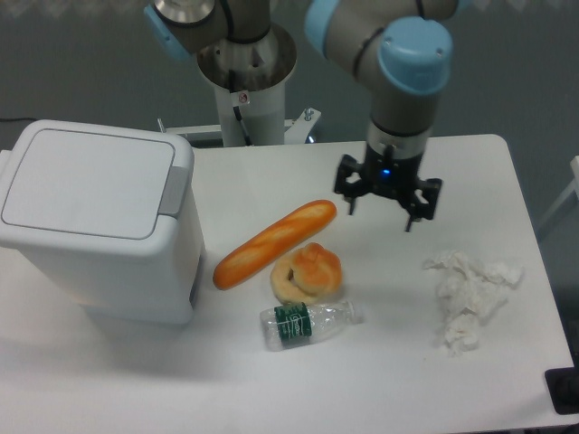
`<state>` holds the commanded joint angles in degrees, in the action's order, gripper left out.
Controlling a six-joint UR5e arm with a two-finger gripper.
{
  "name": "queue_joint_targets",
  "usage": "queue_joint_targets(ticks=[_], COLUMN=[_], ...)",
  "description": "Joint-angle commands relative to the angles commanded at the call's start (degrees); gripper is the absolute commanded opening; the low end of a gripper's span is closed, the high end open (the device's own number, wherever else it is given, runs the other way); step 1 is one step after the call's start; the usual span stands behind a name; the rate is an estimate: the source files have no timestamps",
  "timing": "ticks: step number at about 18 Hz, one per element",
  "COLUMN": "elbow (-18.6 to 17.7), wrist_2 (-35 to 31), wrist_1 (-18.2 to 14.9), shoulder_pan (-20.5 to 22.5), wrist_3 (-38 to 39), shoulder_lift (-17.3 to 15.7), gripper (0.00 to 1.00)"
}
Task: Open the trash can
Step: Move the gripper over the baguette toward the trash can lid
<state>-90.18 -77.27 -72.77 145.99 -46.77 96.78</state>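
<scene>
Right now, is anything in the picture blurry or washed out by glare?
In the fixed camera view, the white table is evenly lit and bright, so the crumpled tissue nearly blends into it; the gripper and trash can look fairly sharp; only soft shadows show under the baguette.

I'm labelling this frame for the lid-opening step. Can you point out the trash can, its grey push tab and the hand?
trash can [86, 183]: fixed camera, middle of the flat lid.
grey push tab [174, 191]: fixed camera, centre of the tab at the lid's right edge.
hand [380, 214]: fixed camera, midway between the fingertips.
</scene>
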Motion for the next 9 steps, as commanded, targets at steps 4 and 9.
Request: queue_joint_targets(ticks=[4, 9], elbow=[0.1, 0.1], wrist_2=[5.3, 6.1], wrist_1=[-0.5, -0.4], shoulder_pan=[-2.0, -3.8], wrist_3=[6.4, 13.6], shoulder_lift=[-1.8, -2.1], gripper=[0.46, 0.19])
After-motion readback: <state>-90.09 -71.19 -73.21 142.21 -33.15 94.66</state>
